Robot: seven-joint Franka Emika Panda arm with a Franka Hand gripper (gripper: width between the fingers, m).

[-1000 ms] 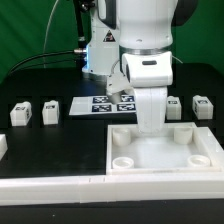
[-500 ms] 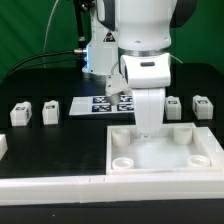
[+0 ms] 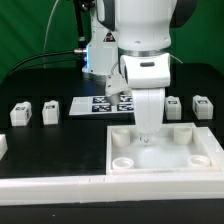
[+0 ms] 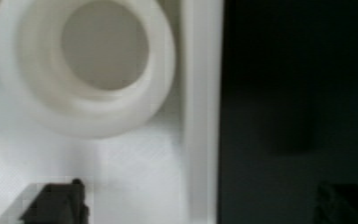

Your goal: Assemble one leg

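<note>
Hovering over the tray [image 3: 112, 158], your pincer [image 3: 146, 134] is gaping apart; the closest leg [image 3: 174, 105] is sitting on the tabletop [image 3: 60, 150], tag showing, long axis unclear.

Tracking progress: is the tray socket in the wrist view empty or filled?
Empty: the socket shows only its bare pale floor; nothing stands in it.

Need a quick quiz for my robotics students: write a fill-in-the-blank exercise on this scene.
1. The gripper hangs above the far wall of the large white ____.
2. In the wrist view its fingertips are far apart with only the tray's wall between them, so the gripper is ____.
3. To the exterior view's right of the arm, ____ legs sit on the black table.
4. The socket in the wrist view is ____ in shape.

Missing words: tray; open; two; round.
</note>
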